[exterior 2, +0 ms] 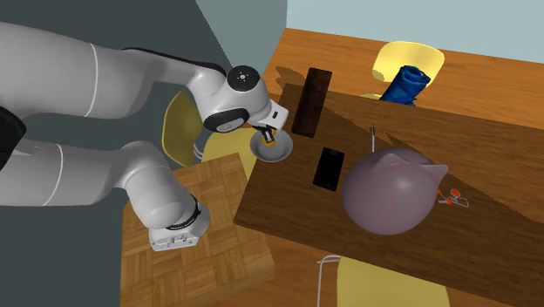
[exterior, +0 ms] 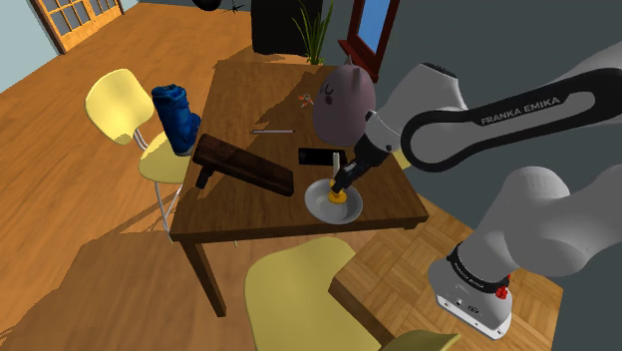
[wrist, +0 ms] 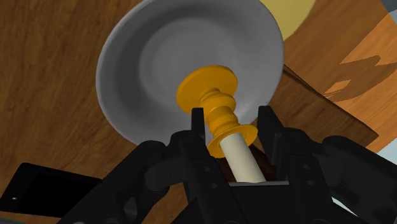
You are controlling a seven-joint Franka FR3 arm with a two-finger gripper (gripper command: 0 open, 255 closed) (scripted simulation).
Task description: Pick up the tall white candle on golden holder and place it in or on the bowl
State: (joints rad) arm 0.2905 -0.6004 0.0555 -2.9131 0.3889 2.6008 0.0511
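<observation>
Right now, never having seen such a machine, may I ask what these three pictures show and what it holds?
A white robot arm with a black two-finger gripper sits on a low stand. Picture one looks from beside that stand, picture two from high on another side, picture three from the hand. On the brown wooden table lie a shallow grey bowl, a flat black phone, a long dark brown block and a round pinkish cat-faced shape. The gripper clasps a cream candle in a golden holder, over the bowl.

The gripper (wrist: 232, 116) clasps the candle (wrist: 242, 156) (golden holder), its base over the grey bowl (wrist: 140, 63).
</observation>
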